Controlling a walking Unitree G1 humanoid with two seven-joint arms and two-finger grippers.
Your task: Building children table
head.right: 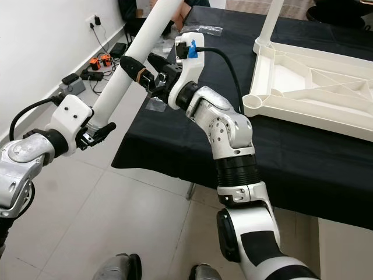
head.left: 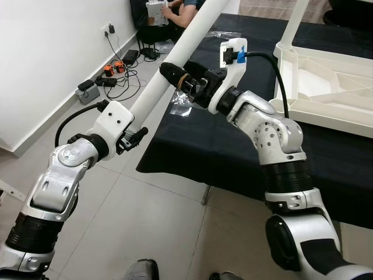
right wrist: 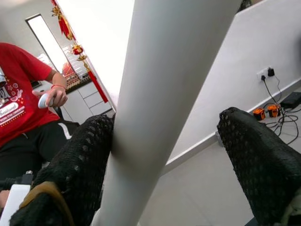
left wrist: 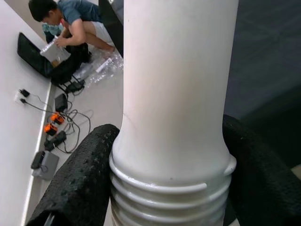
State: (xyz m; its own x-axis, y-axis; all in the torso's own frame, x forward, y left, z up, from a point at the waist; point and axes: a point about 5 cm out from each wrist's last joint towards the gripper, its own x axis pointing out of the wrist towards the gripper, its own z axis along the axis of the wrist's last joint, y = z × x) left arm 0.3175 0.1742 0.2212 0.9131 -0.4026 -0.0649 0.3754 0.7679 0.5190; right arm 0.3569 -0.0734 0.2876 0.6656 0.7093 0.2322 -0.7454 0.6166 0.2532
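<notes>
Leg-fitting is my step: left end effector (head.left: 137, 135) clamps the white leg (head.left: 175, 58) by its threaded end; right end effector (head.left: 170, 73) straddles it, fingers apart. Next I must swing it to the upturned tabletop (head.left: 326, 87) on the desk (head.left: 233, 151).

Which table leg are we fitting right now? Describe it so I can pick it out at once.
Start at the black-covered table carrying the upturned white tabletop. Off its near-left edge, a long white leg slants over the floor, held low by the left pincer with the right pincer open around it higher up. Unlike the leg standing on the tabletop, it is loose, its threaded end showing.
</notes>
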